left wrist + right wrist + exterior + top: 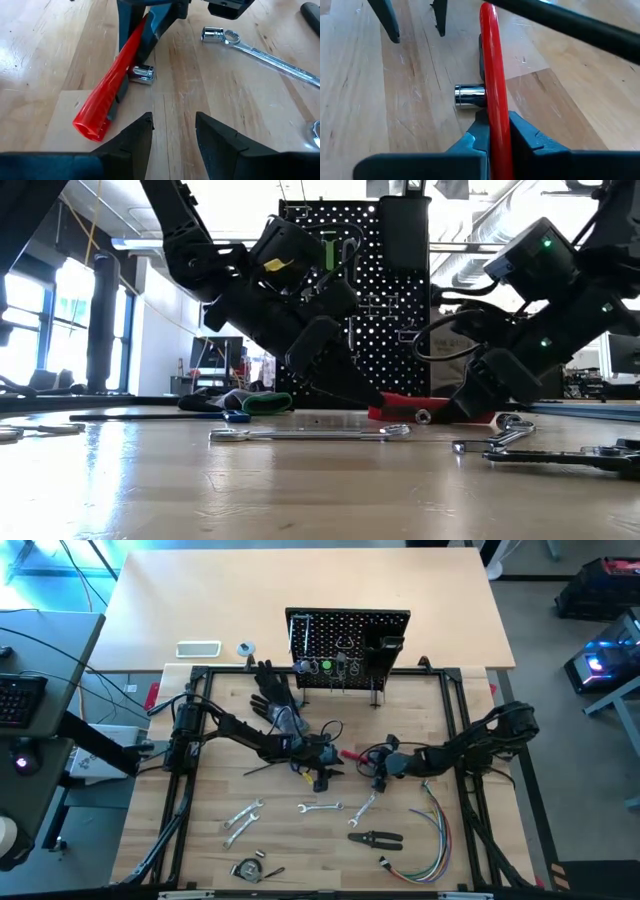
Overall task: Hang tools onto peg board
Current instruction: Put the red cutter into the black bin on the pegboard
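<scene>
The red-handled tool (112,82) lies low over the wooden table between both grippers, a silver socket-like piece (142,74) beside its handle. My right gripper (495,131) is shut on the handle. My left gripper (174,131) stands open just short of the handle's free end (89,127), touching nothing. In the high view the two grippers (330,765) (372,762) face each other at the table's middle. The peg board (348,645) stands upright at the far edge with small tools on its hooks. My right gripper pinches the red handle (495,112) between its two fingers, at the end away from the left gripper. The fingers slant down from the table's right side and lie along the handle. The handle runs on past the fingertips, low over the table; whether its free end rests there does not show.
Silver wrenches (242,815) (320,807) (363,805), dark pliers (375,837) and a bundle of coloured wires (425,850) lie toward the near edge. A black glove (272,690) lies left of the peg board. One wrench (260,50) lies close beside the grippers.
</scene>
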Robot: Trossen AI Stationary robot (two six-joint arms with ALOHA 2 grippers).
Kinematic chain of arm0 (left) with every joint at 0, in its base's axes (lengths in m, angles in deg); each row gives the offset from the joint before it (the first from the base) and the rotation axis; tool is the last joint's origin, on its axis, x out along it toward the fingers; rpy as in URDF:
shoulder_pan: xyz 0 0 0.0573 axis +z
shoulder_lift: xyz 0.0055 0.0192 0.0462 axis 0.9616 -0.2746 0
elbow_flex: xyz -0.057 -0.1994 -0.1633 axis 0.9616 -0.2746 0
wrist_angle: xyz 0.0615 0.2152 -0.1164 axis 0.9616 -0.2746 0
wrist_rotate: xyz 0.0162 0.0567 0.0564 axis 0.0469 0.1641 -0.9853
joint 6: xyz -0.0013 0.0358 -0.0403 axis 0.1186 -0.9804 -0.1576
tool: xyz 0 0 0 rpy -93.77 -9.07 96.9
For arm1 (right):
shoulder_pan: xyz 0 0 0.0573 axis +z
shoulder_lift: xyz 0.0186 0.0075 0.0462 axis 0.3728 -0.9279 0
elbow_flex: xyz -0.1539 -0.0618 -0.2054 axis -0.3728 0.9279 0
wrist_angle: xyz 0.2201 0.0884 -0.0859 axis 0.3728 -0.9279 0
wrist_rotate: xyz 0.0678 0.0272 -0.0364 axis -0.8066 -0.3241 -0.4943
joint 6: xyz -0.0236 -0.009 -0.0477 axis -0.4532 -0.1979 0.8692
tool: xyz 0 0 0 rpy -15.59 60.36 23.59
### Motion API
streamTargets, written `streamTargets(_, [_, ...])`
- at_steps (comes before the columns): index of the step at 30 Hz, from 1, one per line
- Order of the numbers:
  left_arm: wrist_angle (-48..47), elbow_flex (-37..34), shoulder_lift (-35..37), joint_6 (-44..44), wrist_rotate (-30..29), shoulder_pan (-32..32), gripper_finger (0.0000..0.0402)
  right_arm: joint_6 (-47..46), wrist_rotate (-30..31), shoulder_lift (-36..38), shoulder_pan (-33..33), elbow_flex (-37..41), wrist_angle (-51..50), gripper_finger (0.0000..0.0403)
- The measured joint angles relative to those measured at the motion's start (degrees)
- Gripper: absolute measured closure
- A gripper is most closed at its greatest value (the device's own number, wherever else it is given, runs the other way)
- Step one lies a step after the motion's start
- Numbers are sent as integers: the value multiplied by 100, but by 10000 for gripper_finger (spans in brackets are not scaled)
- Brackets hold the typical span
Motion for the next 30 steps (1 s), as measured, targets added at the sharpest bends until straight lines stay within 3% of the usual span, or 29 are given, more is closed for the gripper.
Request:
streamTargets(6, [-35,0,46,63,64,2,260,-135,-28,122,52,-52,17,373])
streamTargets(11, [-166,0,382,55,181,-7,260,-127,-225,660,231,-41,2,375])
streamTargets(30, [-1443,-2,2990,-713,9,4,260,942,1080,3032,991,-48,186,375])
